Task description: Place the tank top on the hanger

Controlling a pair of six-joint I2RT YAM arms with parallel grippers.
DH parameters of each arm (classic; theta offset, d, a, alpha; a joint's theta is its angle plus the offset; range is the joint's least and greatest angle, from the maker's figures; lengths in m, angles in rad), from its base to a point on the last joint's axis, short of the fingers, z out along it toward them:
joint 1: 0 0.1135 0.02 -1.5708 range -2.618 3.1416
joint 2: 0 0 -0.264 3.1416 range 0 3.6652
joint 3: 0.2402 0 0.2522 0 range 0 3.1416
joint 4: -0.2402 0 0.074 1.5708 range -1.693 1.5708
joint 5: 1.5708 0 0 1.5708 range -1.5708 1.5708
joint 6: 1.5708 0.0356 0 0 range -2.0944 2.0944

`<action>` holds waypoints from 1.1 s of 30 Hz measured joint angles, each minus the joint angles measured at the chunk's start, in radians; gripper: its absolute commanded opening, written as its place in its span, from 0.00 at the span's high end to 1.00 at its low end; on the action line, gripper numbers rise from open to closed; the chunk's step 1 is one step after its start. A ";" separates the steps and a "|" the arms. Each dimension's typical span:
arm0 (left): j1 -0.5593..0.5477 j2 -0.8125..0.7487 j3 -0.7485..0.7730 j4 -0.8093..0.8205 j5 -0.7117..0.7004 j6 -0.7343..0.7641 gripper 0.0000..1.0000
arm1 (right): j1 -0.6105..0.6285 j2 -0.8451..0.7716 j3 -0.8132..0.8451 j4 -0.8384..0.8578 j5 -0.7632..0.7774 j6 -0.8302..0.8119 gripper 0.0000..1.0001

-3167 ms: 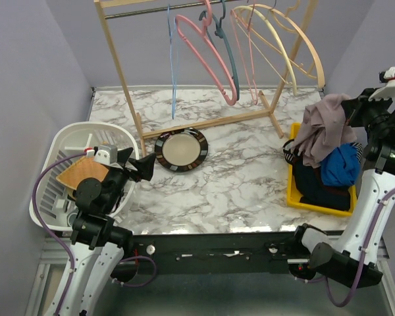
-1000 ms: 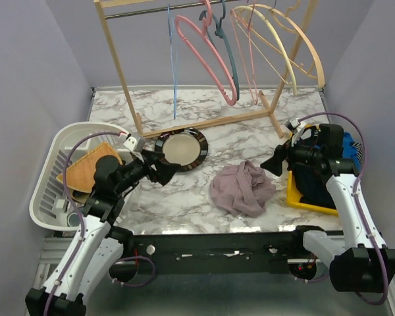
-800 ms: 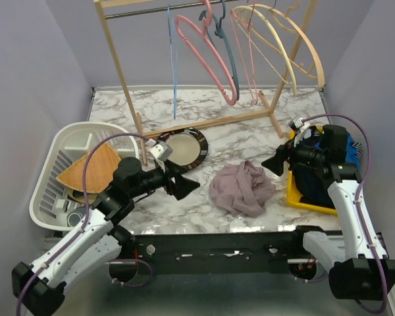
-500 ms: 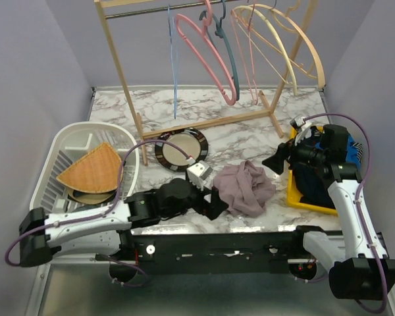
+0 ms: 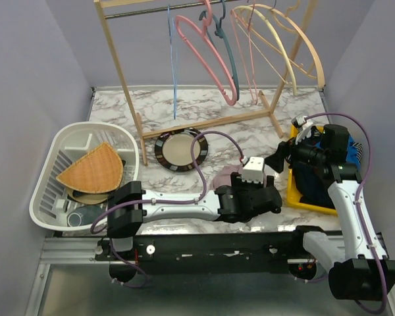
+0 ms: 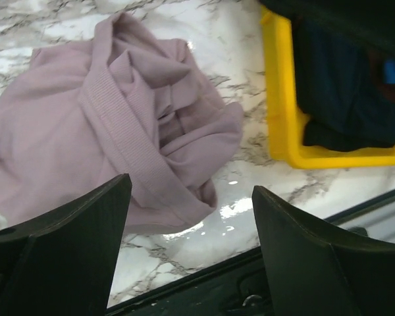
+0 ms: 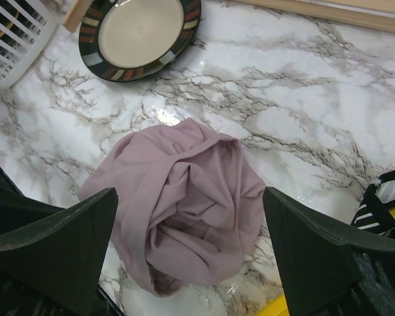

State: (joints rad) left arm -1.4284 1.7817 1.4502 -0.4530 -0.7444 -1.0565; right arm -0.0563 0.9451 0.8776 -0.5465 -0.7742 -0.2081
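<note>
The marble table (image 5: 250, 125) carries a wooden clothes rack (image 5: 122, 66) along its far side, a white basket (image 5: 49, 148) at its left edge and a yellow bin (image 5: 316, 205) of dark and bright blue clothes at its right edge. A round plate (image 5: 179, 149) with a striped rim lies flat on the table just in front of the rack's base. The tank top (image 7: 184, 197) is a crumpled mauve heap on the table near the front edge, between the plate and the bin and just beside the bin's wall; from above it is mostly hidden under the left arm. The hanger (image 5: 173, 72) hangs from the rack's rail, left of a thick pink hanger (image 5: 231, 99) and well apart from the tank top. The left hand (image 6: 191, 187) is over the heap with its fingers spread wide, one to each side of the cloth's near edge, and nothing pinched between them. The right hand (image 7: 189, 192) is up by the bin's left rim, also fully spread and empty, looking down on the heap
</note>
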 measured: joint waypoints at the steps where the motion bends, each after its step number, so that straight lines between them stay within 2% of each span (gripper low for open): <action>1: 0.000 0.014 0.001 -0.025 -0.010 -0.025 0.19 | 0.000 -0.001 0.000 0.000 0.003 0.002 0.00; 11: 0.007 0.090 0.028 -0.117 -0.049 -0.133 0.27 | -0.003 -0.003 0.000 0.003 0.026 0.010 0.00; 13: 0.011 0.114 0.036 -0.120 -0.048 -0.144 0.32 | -0.003 -0.003 0.000 0.004 0.027 0.010 0.00; 17: 0.028 0.153 0.042 -0.126 -0.048 -0.160 0.33 | -0.003 -0.003 0.000 0.005 0.028 0.010 0.00; 24: 0.059 0.196 0.048 -0.140 -0.048 -0.168 0.55 | -0.003 0.001 0.000 0.006 0.028 0.010 0.00; 25: 0.060 0.197 0.048 -0.141 -0.048 -0.167 0.65 | -0.003 0.002 0.000 0.006 0.028 0.010 0.00; 28: 0.059 0.197 0.048 -0.140 -0.050 -0.167 0.80 | -0.003 0.005 0.000 0.006 0.028 0.010 0.00; 33: 0.059 0.179 0.011 -0.135 -0.053 -0.163 0.90 | -0.003 0.007 -0.001 0.006 0.028 0.010 0.00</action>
State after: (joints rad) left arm -1.3697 1.9606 1.4609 -0.5877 -0.7971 -1.2190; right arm -0.0593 0.9520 0.8764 -0.5404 -0.7464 -0.1978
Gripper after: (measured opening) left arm 0.157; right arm 0.998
